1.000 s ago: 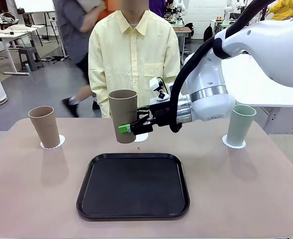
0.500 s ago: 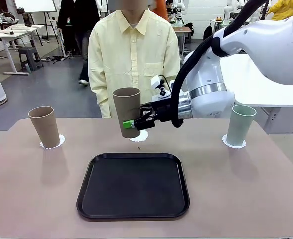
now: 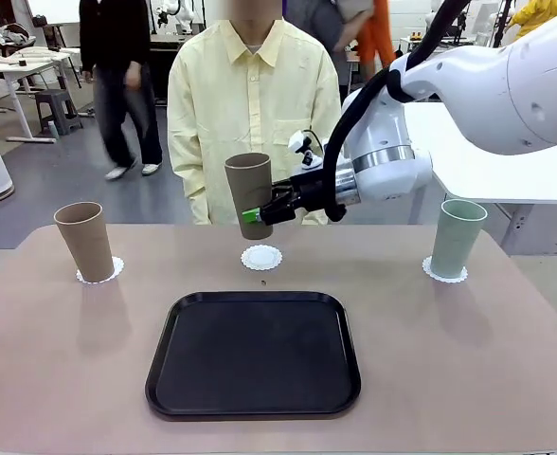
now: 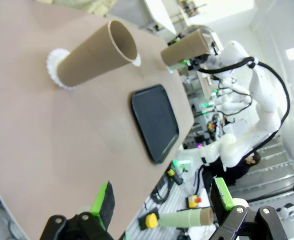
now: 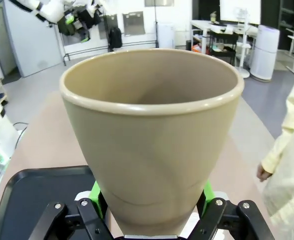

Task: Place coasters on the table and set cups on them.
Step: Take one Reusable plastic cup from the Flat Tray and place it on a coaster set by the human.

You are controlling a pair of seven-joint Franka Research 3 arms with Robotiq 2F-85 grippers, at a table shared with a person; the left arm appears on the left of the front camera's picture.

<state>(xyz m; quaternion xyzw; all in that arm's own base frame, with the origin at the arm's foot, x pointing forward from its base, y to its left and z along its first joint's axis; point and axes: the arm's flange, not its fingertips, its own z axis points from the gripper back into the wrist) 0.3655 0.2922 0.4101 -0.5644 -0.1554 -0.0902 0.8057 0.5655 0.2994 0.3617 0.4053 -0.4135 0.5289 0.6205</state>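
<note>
Cups 1 [image 3: 85, 242] and 2 [image 3: 457, 237] sat on coasters; right gripper [image 3: 257, 214], clamped on brown cup [image 3: 251, 193], hovered above centre-frame bare coaster [image 3: 261, 258].

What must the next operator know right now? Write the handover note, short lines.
Right gripper: shut on the darker brown matte tumbler, held in the air above the middle white scalloped paper coaster.
Left gripper: open, holding nothing.
Done: light tan tumbler stands on the left coaster; pale mint green tumbler stands on the right coaster, both on the beige-brown table.
Left: set the brown tumbler down on the bare middle coaster, then release.
Black square tray holds nothing.
</note>
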